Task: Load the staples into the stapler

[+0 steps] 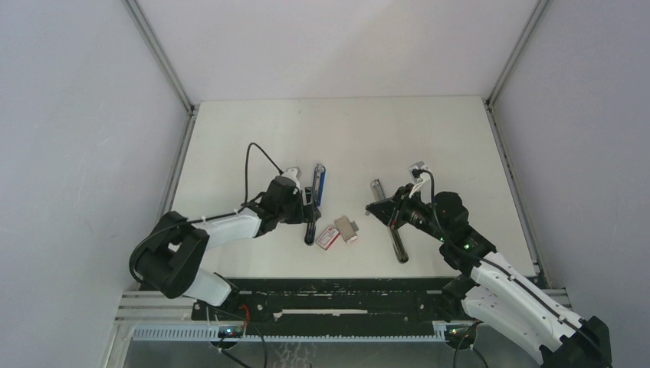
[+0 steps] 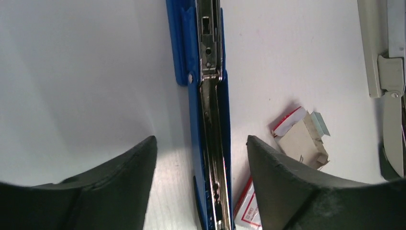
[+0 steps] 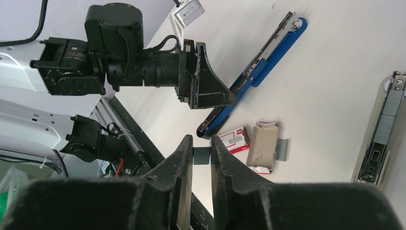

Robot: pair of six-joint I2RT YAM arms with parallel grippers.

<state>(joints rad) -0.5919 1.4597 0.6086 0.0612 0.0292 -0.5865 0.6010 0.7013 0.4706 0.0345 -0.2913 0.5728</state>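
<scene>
A short grey staple strip [image 3: 201,157] is clamped between the nearly closed fingers of the right gripper [image 3: 201,142], above the table [image 1: 345,130]. The red-and-white staple box [image 1: 328,238] and its tray [image 1: 347,228] lie side by side on the table, between the opened blue stapler [image 2: 210,110] and the grey stapler [image 3: 383,134]. The left gripper [image 2: 201,142] is open, its fingers straddling the blue stapler with a gap on each side.

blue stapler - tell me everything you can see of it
The blue stapler lies swung open flat on the white table: a long blue plastic body with a shiny metal channel along its middle, hinged partway. The left gripper hangs over its nearer part, jaws open, a finger either side with a gap on both. The red-and-white staple box lies close beside its near end.
</scene>
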